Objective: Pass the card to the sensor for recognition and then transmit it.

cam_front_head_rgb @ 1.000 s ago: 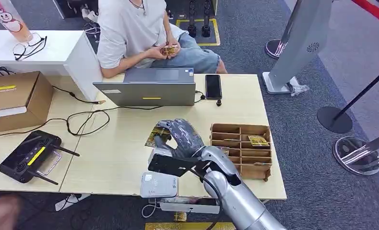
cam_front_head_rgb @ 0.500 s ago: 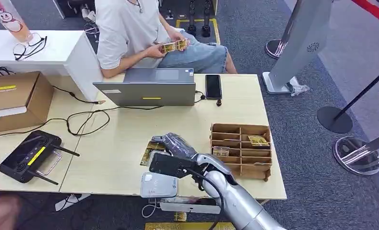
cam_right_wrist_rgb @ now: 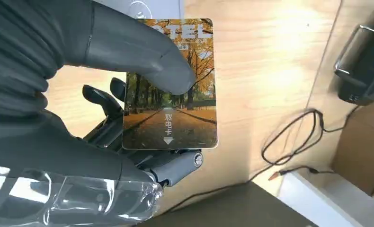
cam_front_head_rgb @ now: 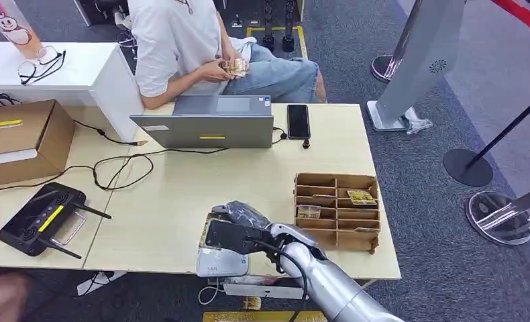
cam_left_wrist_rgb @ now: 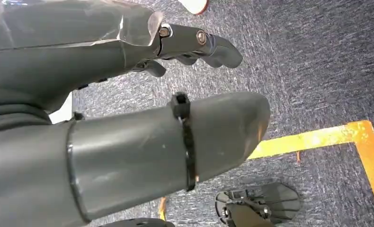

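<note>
My right hand hovers near the table's front edge, just above the white card sensor. It pinches a card printed with an autumn tree avenue between thumb and fingers; the card's edge peeks out left of the hand. A corner of the sensor lies behind the card in the right wrist view. My left hand hangs over blue carpet with fingers apart, holding nothing.
A wooden slotted card rack with a few cards stands right of my hand. A laptop, phone, cardboard box, black controller and cables share the table. A seated person behind the laptop handles cards.
My right hand has drawn the card back toward the front edge and down, from mid-table to over the sensor. The person has shifted the cards in their hands.
</note>
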Robot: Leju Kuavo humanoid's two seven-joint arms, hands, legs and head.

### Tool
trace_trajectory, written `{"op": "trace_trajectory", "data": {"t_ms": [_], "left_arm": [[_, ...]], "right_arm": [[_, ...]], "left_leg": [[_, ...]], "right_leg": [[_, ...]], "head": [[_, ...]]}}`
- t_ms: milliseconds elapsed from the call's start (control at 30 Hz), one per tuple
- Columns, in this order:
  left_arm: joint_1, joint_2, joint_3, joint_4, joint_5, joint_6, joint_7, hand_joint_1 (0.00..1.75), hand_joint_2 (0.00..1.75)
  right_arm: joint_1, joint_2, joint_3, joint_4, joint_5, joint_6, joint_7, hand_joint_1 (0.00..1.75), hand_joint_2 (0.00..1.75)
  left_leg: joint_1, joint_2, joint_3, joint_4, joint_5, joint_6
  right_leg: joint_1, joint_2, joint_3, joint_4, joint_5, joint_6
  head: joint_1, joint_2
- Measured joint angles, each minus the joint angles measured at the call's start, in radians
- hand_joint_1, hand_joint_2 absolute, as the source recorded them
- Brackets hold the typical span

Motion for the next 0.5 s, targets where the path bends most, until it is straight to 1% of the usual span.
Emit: {"op": "trace_trajectory", "data": {"t_ms": [200,433,500], "left_arm": [[-0.001,0.0,0.0,0.0,0.0,-0.003,0.003,0.0,0.0],[-0.001,0.0,0.0,0.0,0.0,-0.003,0.01,0.0,0.0],[-0.003,-0.002,0.0,0.0,0.0,0.001,0.02,0.0,0.0]], "right_arm": [[-0.005,0.0,0.016,0.048,0.0,0.008,0.01,1.75,1.75],[-0.006,0.0,0.026,0.072,0.001,0.008,0.012,1.75,1.75],[-0.006,0.0,0.027,0.082,0.002,0.007,0.016,1.75,1.75]], "left_leg": [[0.0,0.0,0.0,0.0,0.0,0.0],[0.0,0.0,0.0,0.0,0.0,0.0],[0.0,0.0,0.0,0.0,0.0,0.0]], "right_leg": [[0.0,0.0,0.0,0.0,0.0,0.0],[0.0,0.0,0.0,0.0,0.0,0.0],[0.0,0.0,0.0,0.0,0.0,0.0]], "head": [[0.0,0.0],[0.0,0.0],[0.0,0.0]]}}
